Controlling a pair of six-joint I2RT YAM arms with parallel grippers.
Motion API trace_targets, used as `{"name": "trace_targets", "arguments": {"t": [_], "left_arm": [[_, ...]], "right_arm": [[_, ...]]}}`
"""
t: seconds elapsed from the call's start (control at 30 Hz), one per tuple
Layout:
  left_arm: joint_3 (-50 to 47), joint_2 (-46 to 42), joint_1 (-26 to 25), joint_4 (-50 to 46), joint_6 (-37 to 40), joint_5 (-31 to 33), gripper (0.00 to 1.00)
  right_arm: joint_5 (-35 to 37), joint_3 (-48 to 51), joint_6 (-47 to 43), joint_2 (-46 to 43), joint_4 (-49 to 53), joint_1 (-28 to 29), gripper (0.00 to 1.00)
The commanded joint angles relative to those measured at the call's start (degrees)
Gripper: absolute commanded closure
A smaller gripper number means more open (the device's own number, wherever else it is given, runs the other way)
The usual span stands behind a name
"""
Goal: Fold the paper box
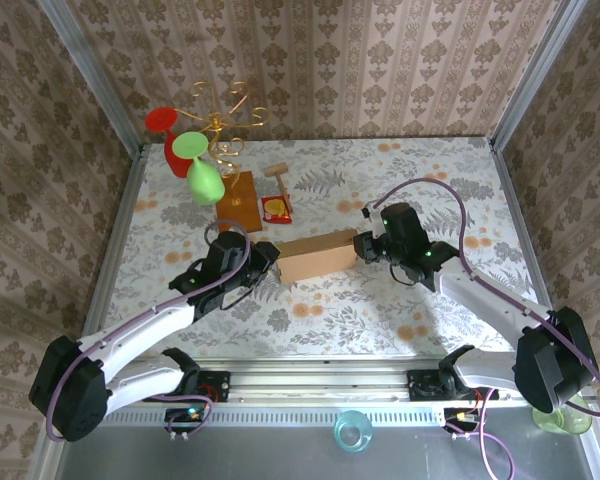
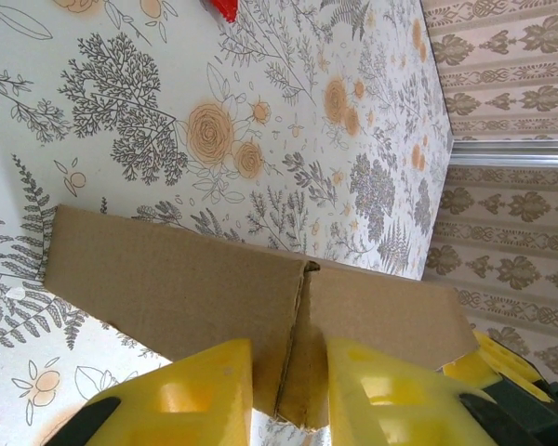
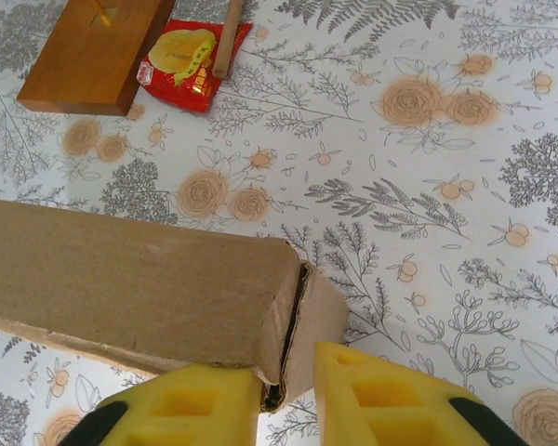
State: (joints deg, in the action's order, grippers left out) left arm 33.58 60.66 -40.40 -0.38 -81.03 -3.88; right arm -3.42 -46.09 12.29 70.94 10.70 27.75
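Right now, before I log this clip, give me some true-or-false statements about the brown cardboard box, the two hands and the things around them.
1. The plain brown cardboard box lies between the left hand and the right hand, one at each end. True.
2. The red snack packet rests on the box. False: it lies on the floral table, apart from the box, beside the orange-brown wooden board.
3. The wooden board sits nearer the arms' bases than the box. False: it lies beyond the box, toward the far wall.
4. The right hand's yellow fingers flank a box corner. True.
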Motion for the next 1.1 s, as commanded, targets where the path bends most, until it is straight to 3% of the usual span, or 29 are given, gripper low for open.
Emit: {"name": "trace_targets", "arguments": {"t": [0.0, 0.37, 0.53, 0.83, 1.07], "left_arm": [[-2.0, 1.2, 0.2, -2.7, -0.2, 0.0, 0.78], [-2.1, 2.0, 0.3, -2.2, -0.2, -0.1, 0.8], [-1.9, 2.3, 0.3, -2.0, -0.1, -0.3, 0.8], [-1.4, 2.7, 0.3, -2.2, 0.6, -0.4, 0.8], [-1.3, 2.4, 0.3, -2.5, 0.7, -0.2, 0.81]], "right_arm": [[-4.2, -1.8, 1.7, -1.2, 4.7, 0.5, 0.72], [-12.9, -3.2, 8.5, -4.5, 6.2, -1.7, 0.54], [-12.6, -3.7, 15.1, -5.4, 6.9, -4.4, 0.44], [-20.9, -7.7, 24.1, 2.0, 5.6, -9.2, 0.44], [-22.4, -7.2, 27.2, 5.8, 4.4, -11.8, 0.49]]}}
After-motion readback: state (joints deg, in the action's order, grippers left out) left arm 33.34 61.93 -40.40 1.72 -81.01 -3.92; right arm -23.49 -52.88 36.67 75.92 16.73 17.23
